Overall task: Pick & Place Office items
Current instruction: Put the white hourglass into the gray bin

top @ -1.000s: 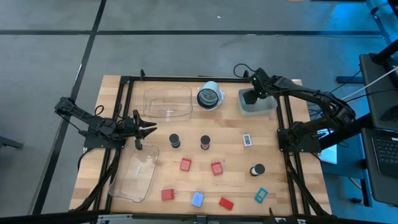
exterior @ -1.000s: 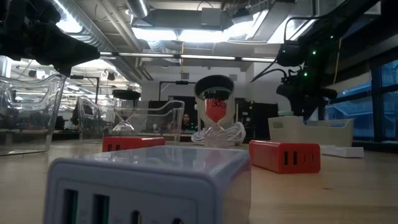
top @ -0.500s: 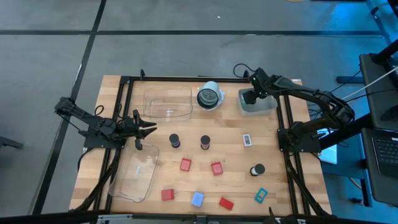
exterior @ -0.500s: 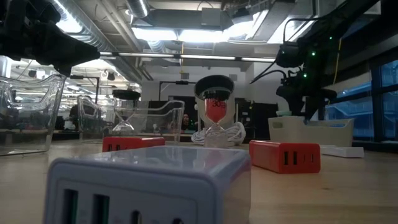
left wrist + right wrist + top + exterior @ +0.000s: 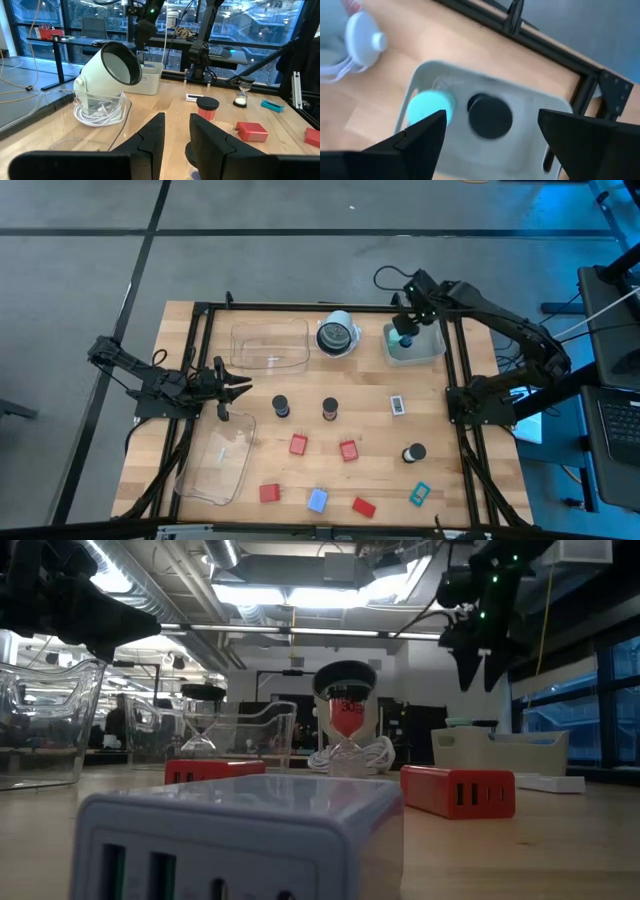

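My right gripper (image 5: 405, 330) hangs open above the pale grey bin (image 5: 425, 350) at the table's far right, fingers pointing steeply down (image 5: 480, 670). A teal round cap (image 5: 429, 108) and a black cylinder (image 5: 490, 116) lie on the bin's floor, below the spread fingers. Out on the table rest black cylinders (image 5: 281, 406) (image 5: 330, 409) (image 5: 414, 452), red blocks (image 5: 298, 444) (image 5: 348, 450) (image 5: 269, 493), a pale-blue piece (image 5: 317, 500) and a teal piece (image 5: 419, 494). My left gripper (image 5: 240, 387) waits partly open and level at the left, touching nothing.
Two clear trays stand at the far middle (image 5: 270, 345) and near left (image 5: 217, 463). A large round white-rimmed object (image 5: 338, 334) with a coiled cable sits between the far tray and the bin. A white rectangle (image 5: 398, 405) lies near the bin. Black frame rails run along the table's edges.
My right gripper has spread its fingers wider while low in the bin, then risen straight up out of it, still pointing steeply down. The bin has stayed in place.
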{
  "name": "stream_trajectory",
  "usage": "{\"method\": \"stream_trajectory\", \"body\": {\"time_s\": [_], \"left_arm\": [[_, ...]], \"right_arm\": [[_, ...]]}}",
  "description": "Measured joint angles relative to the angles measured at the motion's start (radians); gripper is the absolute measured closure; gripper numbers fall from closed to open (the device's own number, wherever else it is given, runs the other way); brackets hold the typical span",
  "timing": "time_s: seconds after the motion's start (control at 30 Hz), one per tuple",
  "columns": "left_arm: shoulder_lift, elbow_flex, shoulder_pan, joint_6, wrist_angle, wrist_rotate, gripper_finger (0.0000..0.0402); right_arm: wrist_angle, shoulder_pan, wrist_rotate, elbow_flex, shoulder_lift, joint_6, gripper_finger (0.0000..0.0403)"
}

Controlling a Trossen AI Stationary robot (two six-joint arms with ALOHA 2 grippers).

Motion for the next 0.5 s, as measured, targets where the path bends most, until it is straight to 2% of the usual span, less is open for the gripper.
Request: {"method": "stream_trajectory", "body": {"time_s": [0.2,0.5], "left_arm": [[0.000,0.000,0.000,0.000,0.000,0.000,0.0315],[0.000,0.000,0.000,0.000,0.000,0.000,0.0315]], "right_arm": [[-0.136,0.181,-0.003,0.001,-0.060,0.065,0.0098],[-0.178,0.535,0.009,0.001,-0.132,0.325,0.0101]]}}
